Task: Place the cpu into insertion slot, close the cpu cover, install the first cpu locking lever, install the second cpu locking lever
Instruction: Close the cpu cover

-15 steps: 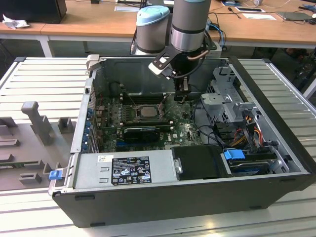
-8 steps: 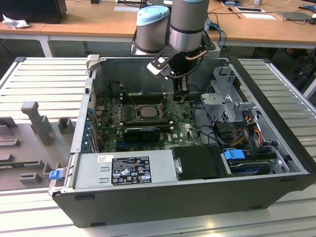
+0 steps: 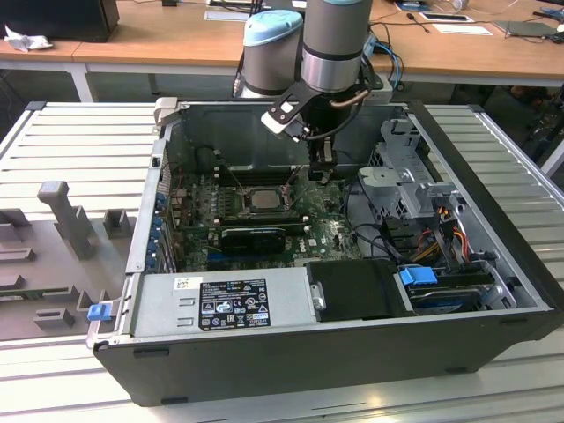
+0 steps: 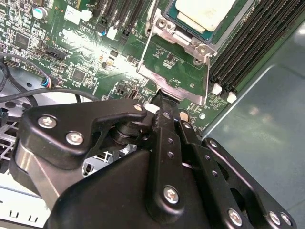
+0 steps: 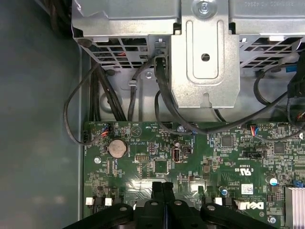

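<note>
The cpu [image 4: 205,12], a pale silvery square, lies in the insertion slot [image 4: 220,29] on the green board; in the exterior view the cpu [image 3: 262,199] sits mid-board. The cpu cover [image 4: 145,62], a thin silver frame with a square cut-out, is swung open away from the slot towards my gripper. My gripper [image 4: 163,98] is shut, its black fingertips against the cover's free edge. In the first wrist view the gripper [image 5: 162,185] has both fingers pressed together just above the board. In the exterior view the gripper [image 3: 322,172] hangs to the right of the cpu. I cannot tell the locking levers apart from the frame's metal.
Long black memory slots [image 4: 248,47] run beside the socket. The grey case wall [image 4: 267,138] is close by. A metal drive cage [image 5: 205,62] with black cables [image 5: 162,100] stands beyond the board. A black finned heatsink [image 3: 256,236] and the power supply [image 3: 229,304] lie nearer the case front.
</note>
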Robot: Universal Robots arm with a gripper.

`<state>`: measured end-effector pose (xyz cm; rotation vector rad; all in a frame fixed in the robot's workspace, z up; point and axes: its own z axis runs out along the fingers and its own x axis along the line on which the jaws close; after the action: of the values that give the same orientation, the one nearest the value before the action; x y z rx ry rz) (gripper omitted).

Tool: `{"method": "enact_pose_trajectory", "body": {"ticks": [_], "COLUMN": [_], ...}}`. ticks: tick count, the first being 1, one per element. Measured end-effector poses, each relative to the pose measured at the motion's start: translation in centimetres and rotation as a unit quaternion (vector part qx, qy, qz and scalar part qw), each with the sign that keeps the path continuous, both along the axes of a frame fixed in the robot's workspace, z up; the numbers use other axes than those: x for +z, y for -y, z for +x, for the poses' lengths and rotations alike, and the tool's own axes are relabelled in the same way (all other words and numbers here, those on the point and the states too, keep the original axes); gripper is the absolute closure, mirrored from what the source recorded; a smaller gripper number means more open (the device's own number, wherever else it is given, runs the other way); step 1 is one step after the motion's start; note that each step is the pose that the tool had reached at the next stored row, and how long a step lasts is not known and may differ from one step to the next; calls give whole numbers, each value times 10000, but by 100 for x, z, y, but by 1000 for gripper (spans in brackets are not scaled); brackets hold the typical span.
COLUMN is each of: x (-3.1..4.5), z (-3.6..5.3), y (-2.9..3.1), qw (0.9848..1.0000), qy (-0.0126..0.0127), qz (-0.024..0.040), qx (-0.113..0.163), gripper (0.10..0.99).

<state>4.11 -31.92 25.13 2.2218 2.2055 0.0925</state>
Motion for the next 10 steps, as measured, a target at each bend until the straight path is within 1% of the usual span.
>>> {"method": "enact_pose_trajectory", "body": {"ticks": [10], "x": [0], "z": [-23], "y": [0], "qw": [10000], "qy": [0], "qz": [2], "qx": [0], "gripper": [980]}}
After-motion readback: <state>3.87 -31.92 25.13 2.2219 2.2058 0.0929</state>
